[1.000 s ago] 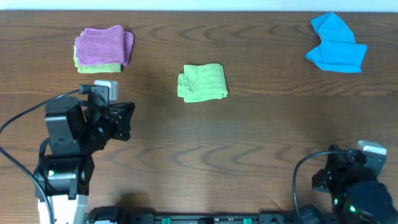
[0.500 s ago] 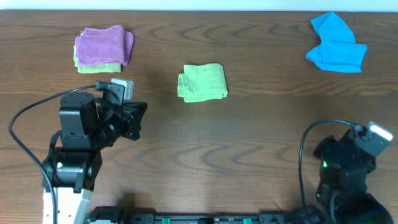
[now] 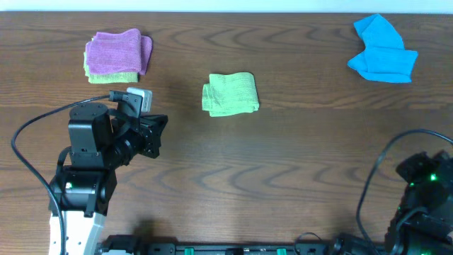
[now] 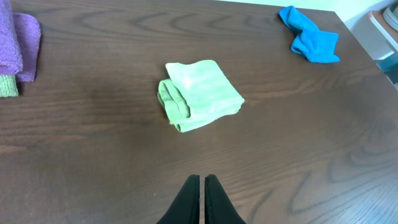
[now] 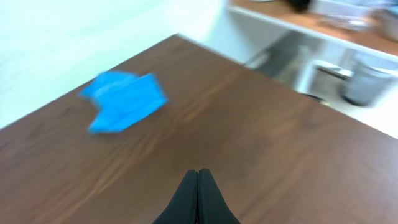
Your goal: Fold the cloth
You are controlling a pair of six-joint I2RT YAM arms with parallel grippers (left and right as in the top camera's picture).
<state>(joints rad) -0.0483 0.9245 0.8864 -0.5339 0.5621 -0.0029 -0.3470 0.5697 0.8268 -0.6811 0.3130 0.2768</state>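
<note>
The lime-green cloth (image 3: 231, 93) lies folded into a small thick square near the middle of the table, a rolled edge on its left side. It also shows in the left wrist view (image 4: 200, 95). No tag is visible. My left gripper (image 3: 160, 134) is shut and empty, at the left of the table, well short of the cloth; its fingertips (image 4: 203, 180) point toward it. My right gripper (image 5: 197, 173) is shut and empty, above the table's right part; in the overhead view it shows only partly, cut off at the lower right edge.
A folded purple cloth (image 3: 116, 51) lies on a green one at the back left, also in the left wrist view (image 4: 17, 37). A crumpled bright blue cloth (image 3: 383, 51) lies at the back right, seen too in both wrist views (image 4: 310, 40) (image 5: 124, 101). Shelves stand beyond the table's right edge.
The left arm moved right and slightly forward, then stopped. The right arm swung right, toward the frame's right edge, and its wrist is still partly in the overhead view. The cloths have not moved.
</note>
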